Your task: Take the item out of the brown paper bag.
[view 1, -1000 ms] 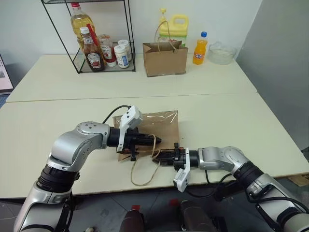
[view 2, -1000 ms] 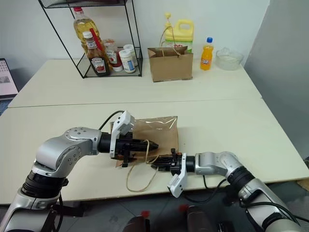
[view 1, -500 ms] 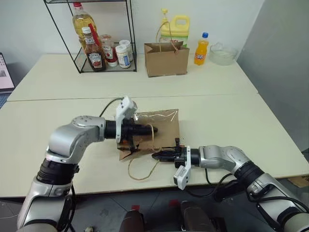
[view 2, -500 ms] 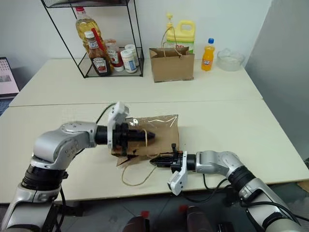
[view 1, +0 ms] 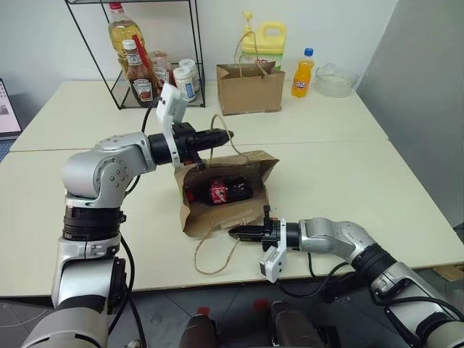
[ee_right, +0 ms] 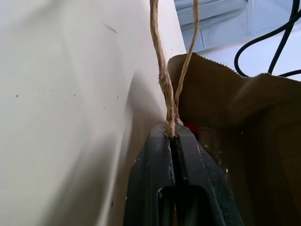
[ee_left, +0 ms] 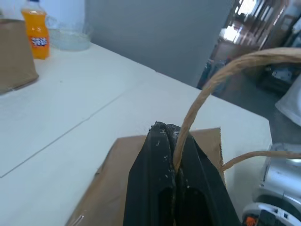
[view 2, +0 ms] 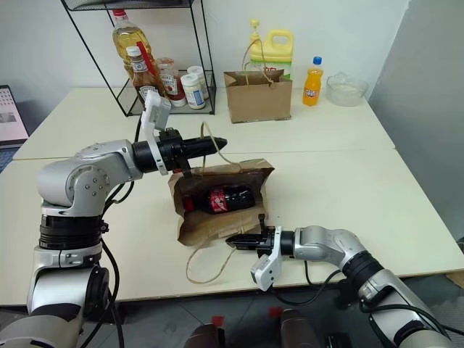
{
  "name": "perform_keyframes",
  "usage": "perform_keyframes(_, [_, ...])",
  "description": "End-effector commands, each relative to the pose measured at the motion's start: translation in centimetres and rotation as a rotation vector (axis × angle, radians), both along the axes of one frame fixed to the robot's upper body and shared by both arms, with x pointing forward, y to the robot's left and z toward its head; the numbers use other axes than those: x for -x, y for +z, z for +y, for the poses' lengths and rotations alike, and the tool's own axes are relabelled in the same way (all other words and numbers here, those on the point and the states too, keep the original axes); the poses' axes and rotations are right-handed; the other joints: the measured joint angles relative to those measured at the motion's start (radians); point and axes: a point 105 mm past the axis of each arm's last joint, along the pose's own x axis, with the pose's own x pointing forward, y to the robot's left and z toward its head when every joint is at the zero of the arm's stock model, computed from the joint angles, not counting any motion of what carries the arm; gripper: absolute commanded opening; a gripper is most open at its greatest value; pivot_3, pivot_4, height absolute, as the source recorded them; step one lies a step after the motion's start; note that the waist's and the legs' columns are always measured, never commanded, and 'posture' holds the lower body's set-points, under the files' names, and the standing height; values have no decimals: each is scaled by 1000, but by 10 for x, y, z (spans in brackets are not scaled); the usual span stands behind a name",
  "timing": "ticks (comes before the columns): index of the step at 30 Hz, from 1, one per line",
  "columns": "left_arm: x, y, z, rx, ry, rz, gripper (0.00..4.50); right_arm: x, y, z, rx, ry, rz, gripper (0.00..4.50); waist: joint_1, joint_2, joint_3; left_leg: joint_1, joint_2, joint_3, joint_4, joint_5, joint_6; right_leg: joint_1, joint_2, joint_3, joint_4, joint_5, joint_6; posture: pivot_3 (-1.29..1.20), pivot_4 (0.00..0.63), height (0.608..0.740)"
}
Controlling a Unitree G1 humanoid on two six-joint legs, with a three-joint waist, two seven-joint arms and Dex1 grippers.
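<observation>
The creased brown paper bag [view 1: 210,219] lies on its side on the near table, its mouth facing me and pulled wide. Inside lies the item [view 1: 221,192], a dark cola bottle with a red label. My left gripper [view 1: 221,135] is raised above the bag and shut on the upper twine handle [ee_left: 207,89], holding the bag's top side up. My right gripper [view 1: 235,233] sits low at the bag's near rim, shut on the lower twine handle [ee_right: 162,70], whose loop [view 1: 214,261] trails toward the table's front edge.
On the far table stand a neater brown bag [view 1: 249,87], an orange soda bottle [view 1: 301,74], a yellow jug [view 1: 264,40], a glass bowl [view 1: 333,80] and a wire rack [view 1: 148,58] holding ketchup and other bottles. A grey wall runs along the right.
My left gripper has risen and moved away from me with the upper handle, lifting the bag's top side and opening its mouth; the cola bottle now shows inside. The right gripper stayed put.
</observation>
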Motion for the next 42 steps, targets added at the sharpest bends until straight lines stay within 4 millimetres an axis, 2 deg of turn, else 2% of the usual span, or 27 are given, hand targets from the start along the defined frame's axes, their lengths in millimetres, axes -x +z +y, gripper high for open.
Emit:
perform_keyframes(1, [5, 27, -2, 53, -18, -80, 0, -2, -36, -14, 117, -95, 132, 29, 0, 0, 0, 0, 0, 0, 0, 0, 0, 0, 0, 0, 0, 0, 0, 0, 150, 740])
perform_keyframes(5, [8, 18, -6, 41, -33, -69, 0, -10, -30, -20, 79, -152, 179, 29, 0, 0, 0, 0, 0, 0, 0, 0, 0, 0, 0, 0, 0, 0, 0, 0, 150, 740])
perform_keyframes(8, [10, 14, -8, 37, -47, -60, 0, -9, -15, -20, 26, -151, 196, 663, 2, 0, 1, -1, 0, 0, 0, 0, 0, 0, -1, 0, 0, 0, 0, 0, 150, 740])
perform_keyframes(14, [12, 13, -9, 32, -61, -58, 0, 2, 18, -28, -84, -144, 211, 2709, 26, 3, 3, -6, -2, 0, 0, 0, -1, -2, -2, -1, -2, 0, 1, 0, 150, 740])
perform_keyframes(19, [12, 10, -11, 26, -70, -58, 0, 17, 54, -45, -191, -110, 159, 4458, 31, 4, 7, -7, -2, 0, 0, 0, -1, -3, -3, -2, -2, -1, 2, 0, 150, 740])
perform_keyframes(23, [14, 8, -14, 24, -87, -55, 0, 28, 58, -64, -165, -132, 172, 4458, 32, 4, 7, -7, -2, 0, 0, 0, -1, -2, -3, -2, -3, -1, 2, 0, 150, 740])
perform_keyframes(26, [14, 8, -16, 18, -93, -64, 0, 30, 47, -87, -79, -268, 342, 4458, 35, 4, 8, -7, -2, 0, 0, 0, -1, -2, -3, -2, -3, -1, 3, 0, 150, 740])
perform_keyframes(29, [14, 9, -15, 17, -94, -67, 0, 27, 69, -91, -145, -350, 467, 4458, 38, 5, 9, -8, -2, 0, 1, 0, -1, -2, -4, -2, -3, -1, 3, 0, 150, 740])
perform_keyframes(30, [14, 9, -15, 17, -94, -68, 0, 25, 79, -90, -173, -367, 503, 4295, 34, 6, 10, -7, -2, 0, 1, 0, -1, -2, -4, -2, -3, -1, 3, 0, 150, 740])
perform_keyframes(32, [14, 10, -14, 16, -93, -69, 0, 21, 100, -84, -279, -396, 651, 3919, 30, 7, 11, -7, -2, 0, 1, 0, -1, -2, -3, -1, -3, -2, 4, 0, 150, 740])
perform_keyframes(34, [14, 10, -13, 14, -93, -70, 0, 18, 119, -73, -415, -390, 866, 3276, 30, 6, 11, -7, -2, -1, 1, 0, -1, -2, -3, -2, -3, -3, 7, 0, 150, 740])
perform_keyframes(37, [13, 11, -14, 11, -95, -72, 0, 19, 144, -49, -573, -298, 1160, 2133, 31, 6, 11, -8, -1, -1, 1, 0, -1, -2, -3, -3, -3, -1, 3, 0, 150, 740])
perform_keyframes(40, [11, 14, -15, 9, -96, -76, 0, 28, 158, -21, -618, -154, 1424, 1013, 35, 7, 12, -8, -1, -2, 0, 0, -1, -3, -3, -4, -4, -1, 3, 0, 150, 740])
perform_keyframes(42, [10, 15, -15, 7, -97, -79, 0, 26, 154, -8, -596, -131, 1466, 301, 37, 8, 12, -10, -2, -2, 0, 0, -1, -4, -3, -4, -4, -1, 3, 0, 150, 740])
